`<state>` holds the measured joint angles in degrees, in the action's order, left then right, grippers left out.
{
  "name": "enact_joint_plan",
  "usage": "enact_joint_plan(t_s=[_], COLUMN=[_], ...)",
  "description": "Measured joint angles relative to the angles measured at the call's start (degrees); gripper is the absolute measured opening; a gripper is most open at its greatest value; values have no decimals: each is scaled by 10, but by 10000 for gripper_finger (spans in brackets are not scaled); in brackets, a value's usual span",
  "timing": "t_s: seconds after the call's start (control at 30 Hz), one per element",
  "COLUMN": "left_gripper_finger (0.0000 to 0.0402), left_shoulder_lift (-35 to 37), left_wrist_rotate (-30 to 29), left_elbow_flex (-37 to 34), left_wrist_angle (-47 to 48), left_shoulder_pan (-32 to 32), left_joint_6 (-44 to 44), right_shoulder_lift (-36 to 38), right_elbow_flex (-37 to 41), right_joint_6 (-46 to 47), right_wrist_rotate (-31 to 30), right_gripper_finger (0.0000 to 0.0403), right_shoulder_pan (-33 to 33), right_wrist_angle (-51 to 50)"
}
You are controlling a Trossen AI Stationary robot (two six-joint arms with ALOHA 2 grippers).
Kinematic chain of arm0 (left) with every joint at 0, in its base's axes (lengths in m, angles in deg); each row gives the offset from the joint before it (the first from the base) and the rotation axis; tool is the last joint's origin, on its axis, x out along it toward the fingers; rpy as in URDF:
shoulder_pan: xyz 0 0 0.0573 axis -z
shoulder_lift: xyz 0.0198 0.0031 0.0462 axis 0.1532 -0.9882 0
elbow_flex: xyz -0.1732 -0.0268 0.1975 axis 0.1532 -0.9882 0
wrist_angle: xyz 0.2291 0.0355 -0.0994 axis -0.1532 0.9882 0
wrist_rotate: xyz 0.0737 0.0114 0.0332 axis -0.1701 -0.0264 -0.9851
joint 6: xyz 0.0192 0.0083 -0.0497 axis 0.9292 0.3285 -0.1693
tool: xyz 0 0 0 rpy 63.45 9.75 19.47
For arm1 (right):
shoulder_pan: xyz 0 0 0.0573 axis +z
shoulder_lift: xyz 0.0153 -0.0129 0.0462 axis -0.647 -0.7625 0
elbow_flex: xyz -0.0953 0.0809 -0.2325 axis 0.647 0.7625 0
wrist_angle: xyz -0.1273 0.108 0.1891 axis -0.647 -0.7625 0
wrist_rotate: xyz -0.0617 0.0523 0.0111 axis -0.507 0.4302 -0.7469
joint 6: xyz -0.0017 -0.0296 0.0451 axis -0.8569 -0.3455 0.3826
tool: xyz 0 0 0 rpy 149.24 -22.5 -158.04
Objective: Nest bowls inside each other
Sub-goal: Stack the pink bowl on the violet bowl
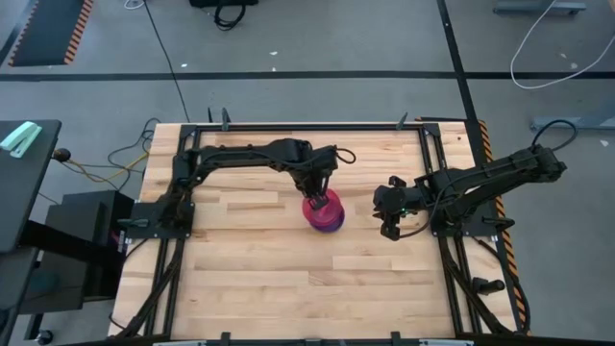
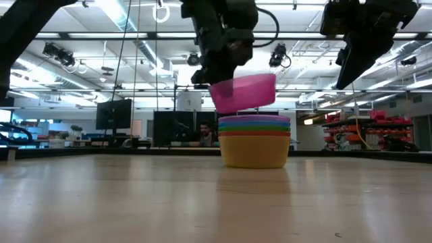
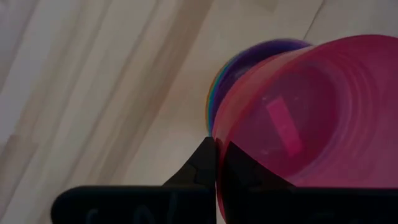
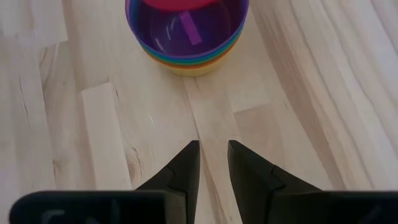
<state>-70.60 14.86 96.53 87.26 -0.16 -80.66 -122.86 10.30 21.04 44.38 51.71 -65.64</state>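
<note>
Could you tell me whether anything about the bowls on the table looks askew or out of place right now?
Only the pink-red bowl: the left gripper holds it by the rim, tilted, just above the nested stack, not yet seated. The stack itself sits level and upright on the table. The right gripper waits beside it, holding nothing.

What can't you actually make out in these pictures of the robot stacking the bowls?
- High view: the pink-red bowl and left hand cover the stack; only purple peeks out.
- Low view: the bowls nested in the bottom one show as rim bands only, so their insides are hidden.
- Left wrist view: the pink-red bowl is cut off by the picture's edge and blocks most of the stack.
- Right wrist view: the stack is cut off by the edge; the right hand holds nothing.
</note>
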Motion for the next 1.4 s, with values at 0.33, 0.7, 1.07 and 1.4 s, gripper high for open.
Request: enact_joint_plan(t_s=[0.33,0.7,1.07,1.4], left_gripper_finger=[8,8,8,19], left_shoulder_lift=[-21,-52,-56,-56], left_wrist_rotate=[19,36,42,95], left_elbow_flex=[0,1,0,0], left_wrist_angle=[-3,8,59,41], left_shoulder_pan=[-2,-11,-12,-12], left_joint_6=[17,17,-7,2], right_shoulder_lift=[0,0,0,0], right_elbow_flex=[0,0,0,0], right_joint_6=[12,11,10,10], right_wrist_rotate=[0,0,0,0], right_gripper_finger=[91,91,91,91], right_shoulder_pan=[0,0,0,0], right_wrist_angle=[4,7,10,10])
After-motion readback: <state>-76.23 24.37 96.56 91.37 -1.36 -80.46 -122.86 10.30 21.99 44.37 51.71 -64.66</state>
